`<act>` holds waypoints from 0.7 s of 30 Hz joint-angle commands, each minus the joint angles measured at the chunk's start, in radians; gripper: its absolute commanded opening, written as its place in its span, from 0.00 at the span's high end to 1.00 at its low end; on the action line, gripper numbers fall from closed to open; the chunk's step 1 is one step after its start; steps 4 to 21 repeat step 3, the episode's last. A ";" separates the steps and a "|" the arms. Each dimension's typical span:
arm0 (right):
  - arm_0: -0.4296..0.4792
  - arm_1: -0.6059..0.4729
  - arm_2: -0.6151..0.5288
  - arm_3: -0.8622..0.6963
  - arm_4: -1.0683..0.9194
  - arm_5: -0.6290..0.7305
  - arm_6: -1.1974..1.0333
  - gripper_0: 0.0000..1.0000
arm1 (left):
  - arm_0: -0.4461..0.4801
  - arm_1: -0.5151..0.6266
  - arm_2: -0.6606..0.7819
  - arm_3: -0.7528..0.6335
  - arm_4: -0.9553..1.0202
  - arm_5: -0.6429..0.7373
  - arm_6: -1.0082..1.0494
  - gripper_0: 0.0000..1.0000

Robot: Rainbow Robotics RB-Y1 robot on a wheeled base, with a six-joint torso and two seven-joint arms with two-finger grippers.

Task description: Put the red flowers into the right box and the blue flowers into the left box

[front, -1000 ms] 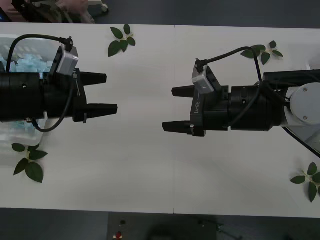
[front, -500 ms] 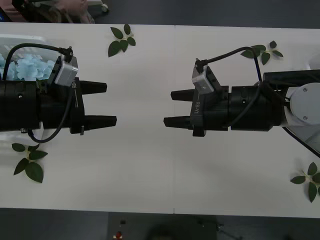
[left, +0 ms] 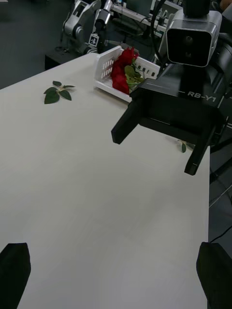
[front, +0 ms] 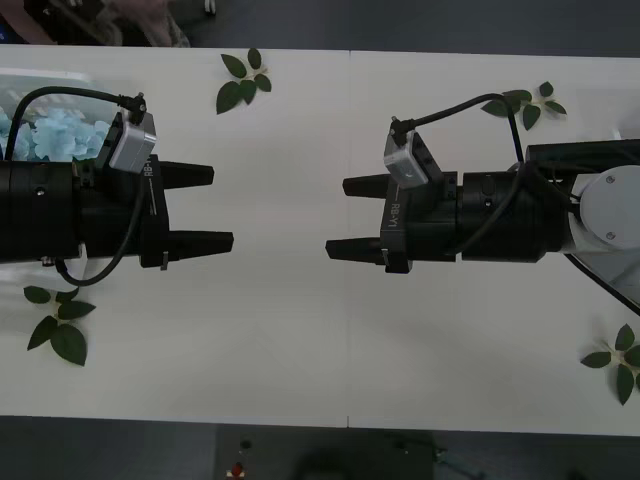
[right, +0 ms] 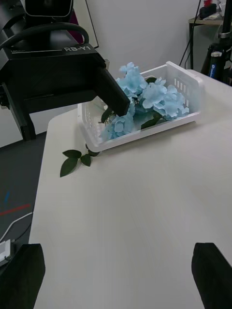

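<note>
The blue flowers (front: 55, 135) lie in the left box (front: 40, 75) at the table's far left, partly behind my left arm; the right wrist view shows these blue flowers (right: 145, 99) heaped inside the white slotted box (right: 191, 82). The red flowers (left: 121, 72) lie in the right box (left: 104, 72) in the left wrist view. My left gripper (front: 205, 208) and right gripper (front: 345, 217) face each other over the bare middle of the table, both open and holding nothing. The right gripper (left: 153, 153) hangs open above the tabletop.
Loose green leaf sprigs lie at the far centre (front: 243, 80), far right (front: 525, 103), near left (front: 58, 325) and near right (front: 615, 360). A wide bare stretch of white table (front: 280, 330) lies between and in front of the grippers.
My left gripper has shifted a little toward the near edge and levelled out, uncovering the blue flowers in the box behind it. The right gripper has barely moved.
</note>
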 commanded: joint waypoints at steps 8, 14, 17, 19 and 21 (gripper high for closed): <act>-0.031 0.021 -0.016 -0.018 0.001 0.005 -0.005 0.12 | -0.006 0.006 0.004 -0.022 0.005 -0.003 -0.005 0.00; -0.031 0.021 -0.016 -0.018 0.001 0.005 -0.005 0.12 | -0.006 0.006 0.004 -0.022 0.005 -0.003 -0.005 0.00; -0.031 0.021 -0.016 -0.018 0.001 0.005 -0.005 0.12 | -0.006 0.006 0.004 -0.022 0.005 -0.003 -0.005 0.00; -0.031 0.021 -0.016 -0.018 0.001 0.005 -0.005 0.12 | -0.006 0.006 0.004 -0.022 0.005 -0.003 -0.005 0.00; -0.031 0.021 -0.016 -0.018 0.001 0.005 -0.005 0.12 | -0.006 0.006 0.004 -0.022 0.005 -0.003 -0.005 0.00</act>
